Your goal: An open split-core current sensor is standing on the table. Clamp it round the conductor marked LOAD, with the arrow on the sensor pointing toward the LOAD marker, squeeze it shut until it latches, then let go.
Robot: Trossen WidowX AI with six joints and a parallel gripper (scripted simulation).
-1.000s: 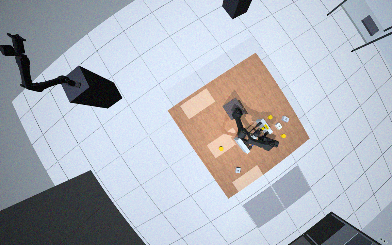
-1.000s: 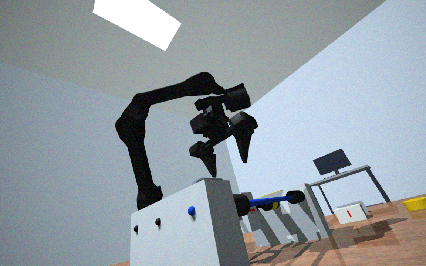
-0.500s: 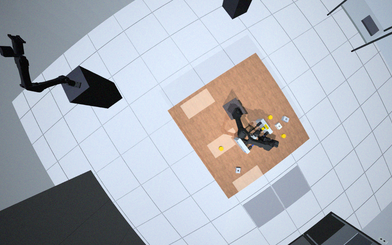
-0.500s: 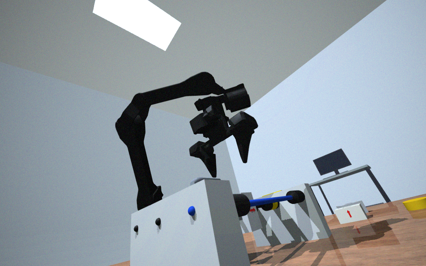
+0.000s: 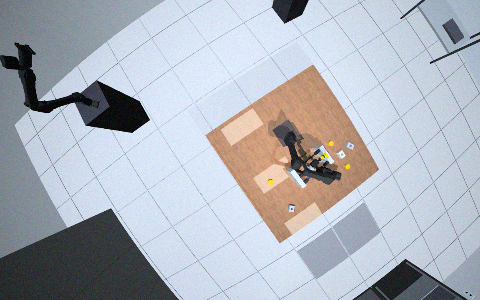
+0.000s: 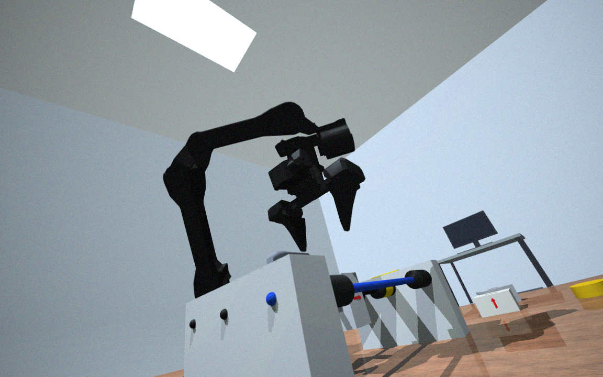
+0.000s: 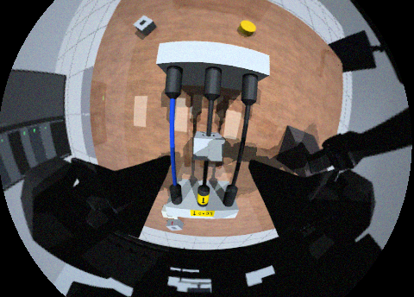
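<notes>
Sensor (image 5: 310,167) (image 6: 359,310) (image 7: 208,149): around LOAD conductor (image 6: 370,292) (image 7: 204,173), latch unconfirmed. Pincer (image 5: 314,163) (image 6: 324,240) (image 7: 210,162): wide, above. Step: apparently release; next, lift clear.

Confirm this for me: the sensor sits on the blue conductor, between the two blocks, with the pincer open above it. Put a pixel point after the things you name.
Wrong conductor: the wrist view shows the sensor (image 7: 208,148) on the middle, black conductor (image 7: 210,116). It does sit between the two blocks (image 7: 213,54) (image 7: 216,211), with the pincer (image 6: 325,240) open above it.

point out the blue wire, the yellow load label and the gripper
blue wire (image 6: 381,284) (image 7: 172,142): exterior and wrist views, on its bare middle stretch
yellow load label (image 7: 202,213): wrist view, on its printed face
gripper (image 6: 325,241) (image 7: 210,162): exterior and wrist views, midway between its fingertips
</notes>
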